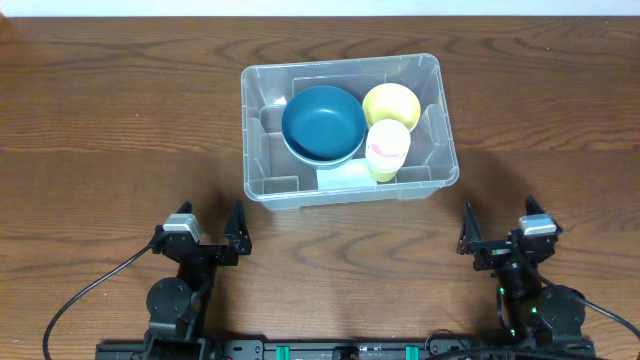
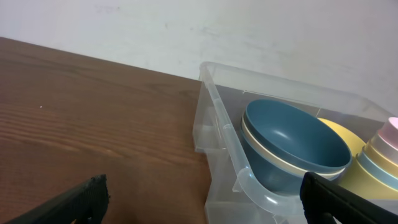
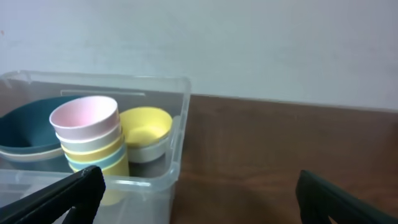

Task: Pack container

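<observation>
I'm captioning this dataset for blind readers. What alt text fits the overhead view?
A clear container holds a blue bowl, a yellow bowl and stacked cups on a wooden table. The left gripper and right gripper sit open and empty, apart from it.

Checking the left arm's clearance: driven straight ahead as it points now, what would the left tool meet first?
Probably the near-left corner of the large clear plastic rectangular container; depth is unclear.
</observation>
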